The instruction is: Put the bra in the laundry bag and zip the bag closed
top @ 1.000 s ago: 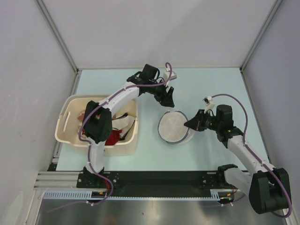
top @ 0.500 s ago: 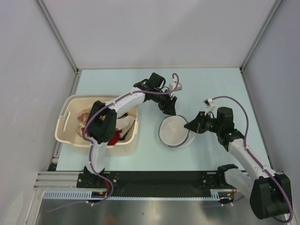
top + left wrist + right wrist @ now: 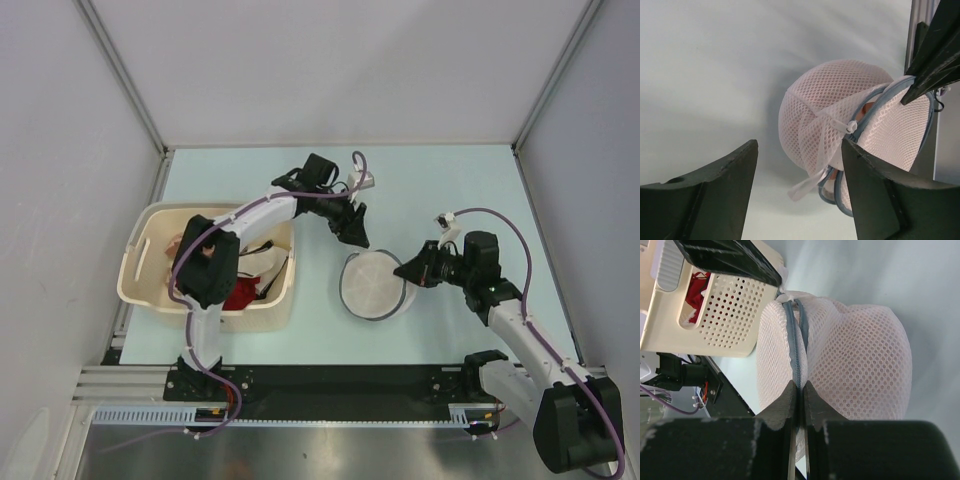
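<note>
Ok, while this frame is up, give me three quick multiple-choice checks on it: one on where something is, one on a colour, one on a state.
1. Where is the laundry bag relative to the basket?
A. Inside it
B. On the table, left of it
C. On the table, right of it

2. What colour is the garment inside the basket?
A. Blue
B. Red
C. Green

3. How are the fingers of the right gripper?
A. Shut on the bag's zip edge
B. Wide open above the bag
C. Out of view

Answers:
1 C: the top view shows the bag on the table beside the basket's right wall.
2 B: red cloth shows in the basket in the right wrist view.
3 A: the right wrist view shows the fingers pinched together on the zip edge.
</note>
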Tool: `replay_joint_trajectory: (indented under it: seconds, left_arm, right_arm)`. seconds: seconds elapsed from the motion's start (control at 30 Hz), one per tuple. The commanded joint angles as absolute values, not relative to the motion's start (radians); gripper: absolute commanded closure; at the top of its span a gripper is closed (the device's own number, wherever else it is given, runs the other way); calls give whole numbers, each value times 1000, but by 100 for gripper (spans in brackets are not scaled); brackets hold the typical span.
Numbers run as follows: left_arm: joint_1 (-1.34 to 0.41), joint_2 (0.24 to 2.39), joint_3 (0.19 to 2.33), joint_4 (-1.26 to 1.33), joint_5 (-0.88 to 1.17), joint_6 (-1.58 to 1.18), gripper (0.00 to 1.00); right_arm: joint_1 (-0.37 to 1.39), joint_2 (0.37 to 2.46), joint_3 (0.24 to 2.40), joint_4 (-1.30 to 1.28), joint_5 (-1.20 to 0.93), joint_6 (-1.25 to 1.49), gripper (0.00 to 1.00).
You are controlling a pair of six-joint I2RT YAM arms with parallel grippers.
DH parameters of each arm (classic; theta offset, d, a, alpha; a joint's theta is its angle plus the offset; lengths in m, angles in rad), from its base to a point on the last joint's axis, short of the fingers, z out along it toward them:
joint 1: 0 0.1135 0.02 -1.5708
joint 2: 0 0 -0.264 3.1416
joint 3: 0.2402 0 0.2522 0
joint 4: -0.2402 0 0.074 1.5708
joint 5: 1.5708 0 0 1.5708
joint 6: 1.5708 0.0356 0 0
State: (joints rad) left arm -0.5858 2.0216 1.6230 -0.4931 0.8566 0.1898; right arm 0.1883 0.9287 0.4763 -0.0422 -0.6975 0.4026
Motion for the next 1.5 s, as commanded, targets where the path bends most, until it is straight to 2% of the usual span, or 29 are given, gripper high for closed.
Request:
replay_joint_trajectory:
  seconds: [0.0,0.1,0.53,0.8,0.9,0.93,1.0,1.03,1.1,1.13,1.17,1.23,1.27,1.37,1.47]
  left_arm:
    - [-551,1934,1626,-443,974,179,27]
    - [-554,1930,1600,-434,1032,189,26]
    - [-603,2006,1598,-554,1046,296,27]
    - [-615,2043,1598,-583,1017,304,33]
    - [-621,2031,1608,-575,974,287,54]
    - [-624,2008,1602,-546,954,275,67]
    - [-638,1970,1559,-485,852,215,87]
    - [-644,1944,1536,-426,827,206,90]
    - [-667,1855,1459,-367,722,174,100]
    - [-676,1821,1422,-288,688,166,100]
    - [-698,1749,1351,-249,651,160,100]
    - [-725,1688,1287,-163,518,153,100]
    - [-754,1657,1237,-141,477,153,100]
    - [-810,1576,1158,-78,318,152,100]
    - [-860,1528,1111,-57,177,158,100]
  right_arm:
    - [190,899,476,-32,-706,394,100]
    - [190,903,476,-31,-707,394,100]
    - [190,890,476,-35,-712,396,100]
    - [189,890,474,-35,-716,396,100]
    - [189,888,476,-41,-712,396,100]
    - [187,887,476,-46,-709,402,100]
    - [189,882,474,-60,-701,417,98]
    - [190,881,474,-67,-700,434,97]
    - [190,874,476,-112,-684,449,86]
    - [190,873,486,-132,-687,452,82]
    - [189,870,495,-153,-684,456,69]
    - [189,851,527,-221,-664,462,58]
    - [187,847,540,-250,-661,460,49]
    - [178,833,610,-316,-621,448,34]
    - [152,841,662,-307,-638,446,30]
